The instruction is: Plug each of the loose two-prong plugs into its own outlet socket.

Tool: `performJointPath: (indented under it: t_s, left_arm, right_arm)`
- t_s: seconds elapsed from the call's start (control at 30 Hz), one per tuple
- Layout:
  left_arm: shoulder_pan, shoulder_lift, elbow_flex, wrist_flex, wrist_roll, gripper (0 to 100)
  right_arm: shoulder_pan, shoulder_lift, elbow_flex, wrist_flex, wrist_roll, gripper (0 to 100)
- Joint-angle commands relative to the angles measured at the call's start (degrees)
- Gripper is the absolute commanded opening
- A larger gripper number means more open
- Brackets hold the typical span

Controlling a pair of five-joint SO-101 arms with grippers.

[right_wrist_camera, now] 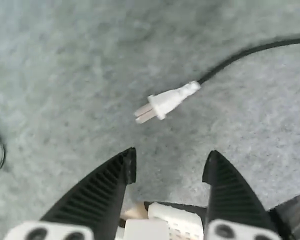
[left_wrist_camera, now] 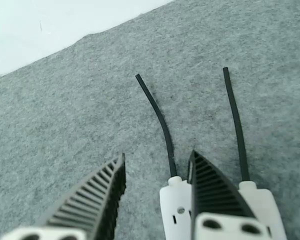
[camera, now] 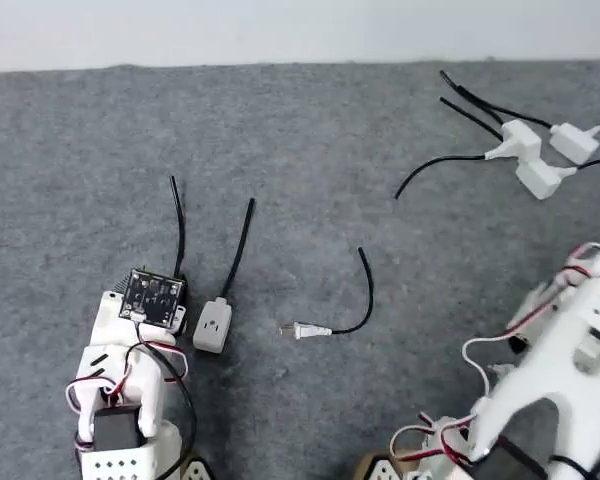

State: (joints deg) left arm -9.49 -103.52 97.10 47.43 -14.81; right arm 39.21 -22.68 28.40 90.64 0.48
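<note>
Grey felt (camera: 310, 130) covers the table in the high view. My left arm (camera: 130, 370) sits at the near left corner. Just beside its wrist lies a white outlet socket (camera: 212, 326), whose thin black cord (camera: 238, 250) runs away across the felt. A little apart from that socket lies the loose white two-prong plug (camera: 305, 330), prongs pointing toward the socket, plugged into nothing, with its own black cord curling off behind it. My right arm (camera: 570, 370) stands at the near right corner. At the far right edge lies a cluster of white connectors (camera: 540, 150) on black cords.

From the left wrist view, my left gripper (left_wrist_camera: 157, 156) has its black ribbed jaws partly open and holds nothing. A second white outlet socket (left_wrist_camera: 174, 210) lies flat between them, partly hidden behind one finger (left_wrist_camera: 210, 190). The white outlet socket (left_wrist_camera: 262, 205) lies on the other side of that finger. Whether the finger touches either one, I cannot tell.

From the right wrist view, my right gripper (right_wrist_camera: 172, 151) stands spread and grips nothing. The white two-prong plug (right_wrist_camera: 165, 102) lies on the felt just beyond the fingertips, in line with the gap and untouched.
</note>
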Motion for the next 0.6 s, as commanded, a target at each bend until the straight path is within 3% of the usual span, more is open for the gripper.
performJointPath:
  t_s: [0.0,0.33,0.57]
  left_arm:
    - [0.09,-0.79,-0.66,-1.49,-0.7,20]
    - [0.09,-0.79,-0.66,-1.49,-0.7,20]
    - [0.18,-0.79,-0.66,-1.49,-0.7,20]
  right_arm:
    - [4.26,-1.1,2.99,-4.88,-0.53,22.1]
    - [4.53,-1.63,23.56,-29.67,-0.97,22.0]
    - [4.53,-1.19,24.53,-31.52,-8.7,22.0]
